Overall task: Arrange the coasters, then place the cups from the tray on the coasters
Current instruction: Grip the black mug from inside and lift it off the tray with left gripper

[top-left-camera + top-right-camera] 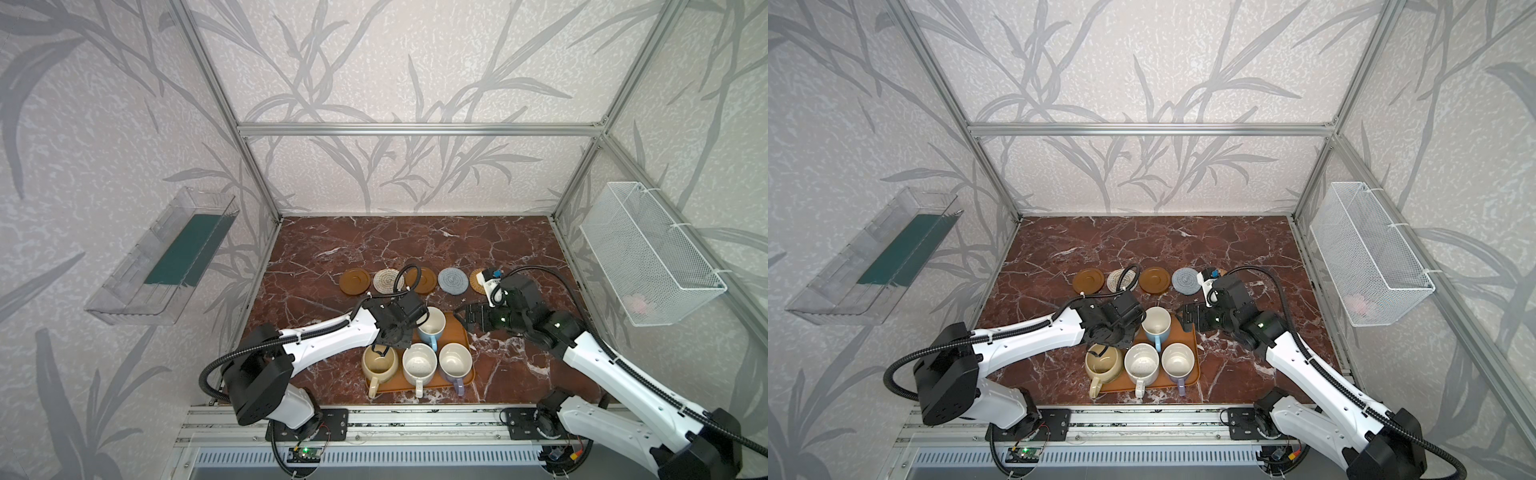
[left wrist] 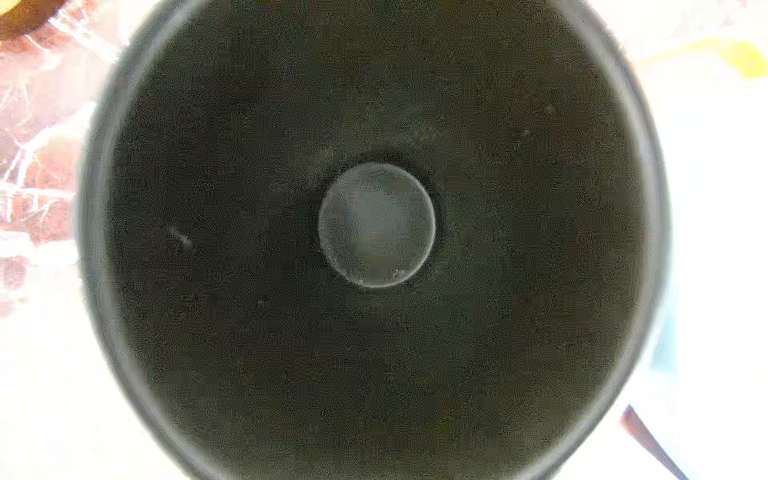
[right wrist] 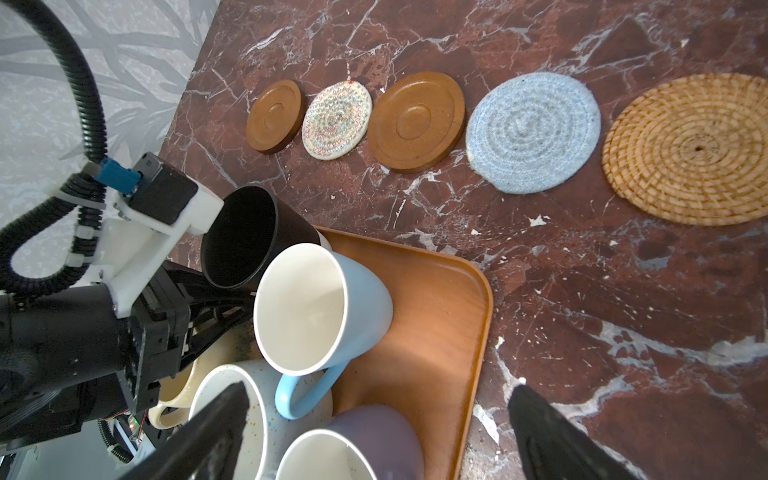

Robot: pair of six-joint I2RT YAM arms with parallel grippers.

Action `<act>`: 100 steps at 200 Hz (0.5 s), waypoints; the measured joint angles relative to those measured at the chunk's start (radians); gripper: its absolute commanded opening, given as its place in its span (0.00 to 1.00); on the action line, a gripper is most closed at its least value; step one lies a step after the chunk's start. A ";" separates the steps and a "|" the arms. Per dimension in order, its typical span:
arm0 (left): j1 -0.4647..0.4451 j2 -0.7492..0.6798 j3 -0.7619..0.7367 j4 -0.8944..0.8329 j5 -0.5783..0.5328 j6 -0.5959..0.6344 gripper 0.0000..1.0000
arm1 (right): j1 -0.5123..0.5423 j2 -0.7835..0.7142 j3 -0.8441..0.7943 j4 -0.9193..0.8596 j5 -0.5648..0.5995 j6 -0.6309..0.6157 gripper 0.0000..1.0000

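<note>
Left end effector (image 3: 226,301) clamped on tilted black mug (image 3: 245,237), right end effector (image 1: 468,318) jaws apart over tray's (image 3: 436,324) right edge

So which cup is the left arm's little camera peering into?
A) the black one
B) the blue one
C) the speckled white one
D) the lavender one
A: the left wrist view is filled by the dark inside of the black cup, and the right wrist view shows that cup tipped toward the left gripper.
</note>
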 measured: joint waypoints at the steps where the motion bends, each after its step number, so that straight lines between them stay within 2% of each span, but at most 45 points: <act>1: 0.000 0.000 0.000 0.000 0.000 0.000 0.00 | 0.000 0.000 0.000 0.000 0.000 0.000 0.97; 100: 0.001 -0.050 0.028 -0.049 -0.037 -0.002 0.00 | 0.026 -0.001 0.000 0.077 -0.054 -0.008 0.97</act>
